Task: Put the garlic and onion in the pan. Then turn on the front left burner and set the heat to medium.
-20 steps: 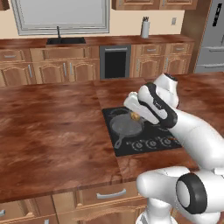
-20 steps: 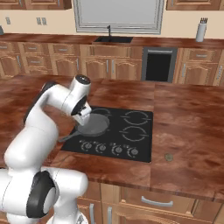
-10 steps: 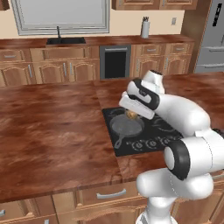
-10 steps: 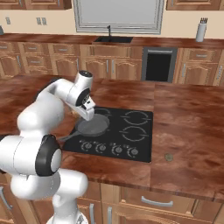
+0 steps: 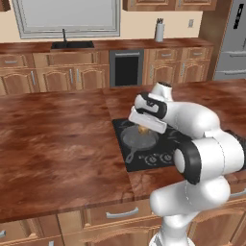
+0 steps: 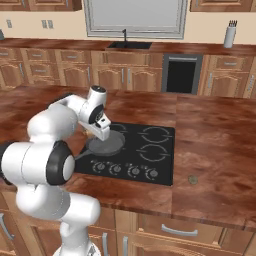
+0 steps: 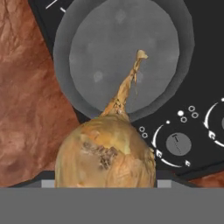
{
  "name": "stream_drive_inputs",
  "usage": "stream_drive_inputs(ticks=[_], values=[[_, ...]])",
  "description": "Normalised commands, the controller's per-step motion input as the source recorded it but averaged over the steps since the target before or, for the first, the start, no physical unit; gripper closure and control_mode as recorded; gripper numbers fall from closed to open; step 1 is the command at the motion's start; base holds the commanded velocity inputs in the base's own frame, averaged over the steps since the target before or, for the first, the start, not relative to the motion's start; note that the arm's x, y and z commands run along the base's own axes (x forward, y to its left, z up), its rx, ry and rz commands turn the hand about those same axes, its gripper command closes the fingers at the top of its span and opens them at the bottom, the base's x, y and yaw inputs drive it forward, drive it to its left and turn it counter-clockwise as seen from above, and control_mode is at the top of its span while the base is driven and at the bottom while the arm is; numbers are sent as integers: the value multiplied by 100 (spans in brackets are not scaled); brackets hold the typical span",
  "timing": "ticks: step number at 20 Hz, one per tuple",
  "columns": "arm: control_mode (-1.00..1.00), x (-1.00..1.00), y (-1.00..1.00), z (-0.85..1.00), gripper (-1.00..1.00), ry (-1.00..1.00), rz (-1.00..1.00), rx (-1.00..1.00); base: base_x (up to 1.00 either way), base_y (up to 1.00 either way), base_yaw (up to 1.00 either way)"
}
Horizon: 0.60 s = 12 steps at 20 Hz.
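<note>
My gripper point(image 5: 143, 127) is shut on the onion point(image 5: 143, 129), a golden-brown bulb held just above the pan point(image 5: 139, 140). In the hand view the onion point(image 7: 107, 153) bulges at the bottom, its thin stem pointing over the pan point(image 7: 122, 57), whose round dark grey floor is bare. In the right base view the hand hangs over the left side of the pan point(image 6: 106, 144). The pan sits on the black cooktop point(image 6: 160, 165) at its front left and covers the front left burner. Its handle points toward the robot. The garlic is on the counter right of the cooktop.
A row of control knobs point(image 6: 125, 170) runs along the cooktop's near edge, and one knob point(image 7: 178, 143) lies right of the pan in the hand view. The garlic lies on the wooden counter point(image 5: 57, 139) to the right. Cabinets and a sink point(image 5: 72, 45) line the far wall.
The hand with the onion has sunk slightly toward the pan. The arm's elbow has risen.
</note>
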Motion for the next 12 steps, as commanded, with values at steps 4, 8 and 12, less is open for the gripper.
stream_drive_inputs(ticks=[4, 8, 12], values=[[-100, 39, 0, -28, 100, 0, 0, -8, 0, 0, 0], [-100, 42, 0, -26, 100, 0, 1, -7, 0, 0, 0], [-100, 49, 0, -24, 100, 0, 0, -4, 0, 0, 0]])
